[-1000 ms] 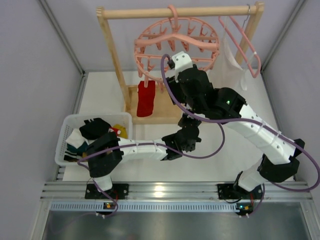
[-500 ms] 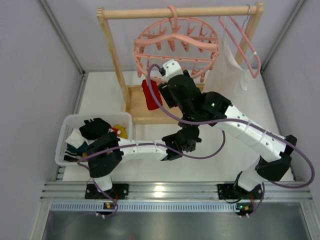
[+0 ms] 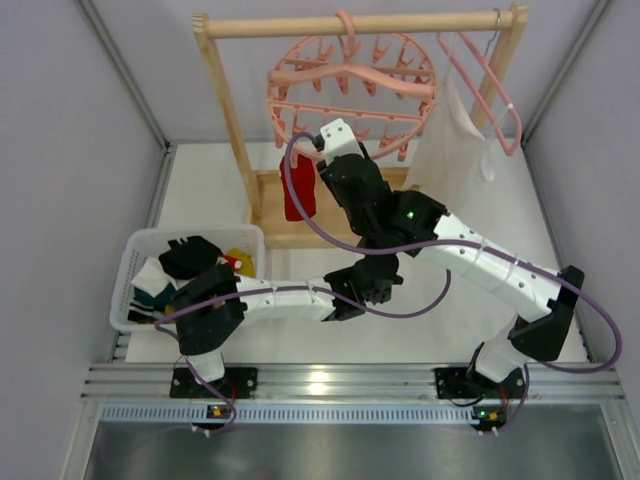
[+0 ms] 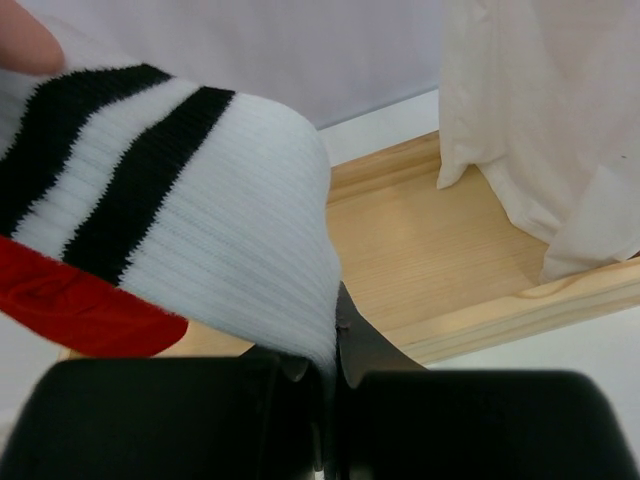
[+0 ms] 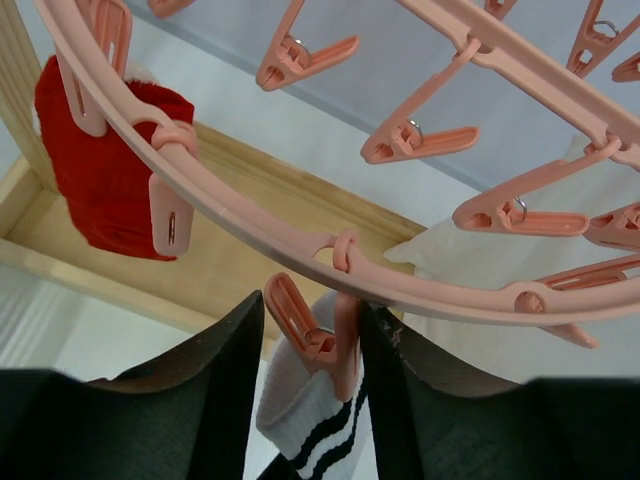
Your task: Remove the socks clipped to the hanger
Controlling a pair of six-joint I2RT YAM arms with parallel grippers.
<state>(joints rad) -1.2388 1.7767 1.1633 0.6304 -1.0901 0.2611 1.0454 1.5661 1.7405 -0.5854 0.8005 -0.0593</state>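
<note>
Over the last second our right arm has swung left. The right gripper [image 5: 312, 310] has gone from under the middle of the round salmon-pink plastic ring hanger [image 5: 440, 282] to its near-left rim, and the ring has shifted slightly. The small red sock [image 3: 298, 192], clipped to that rim, swung and now hangs straight again. Our left arm has not moved.

The right fingers are drawn narrow onto one small salmon-pink dangling clip [image 5: 318, 340], one finger against each side. From it hangs the white sock with black stripes. Below it, the left gripper [image 4: 327, 375] is pinched tight on this sock's edge.

The red sock hangs between our right wrist and the left upright of the light wooden rack [image 3: 228, 110], so room is tight there. The large white cloth garment [image 3: 450, 150] hangs to the right, apart from the gripper. Bare white table [image 3: 200, 190] shows left of the upright. The white plastic basket [image 3: 124, 280] sits well apart at the near left.
</note>
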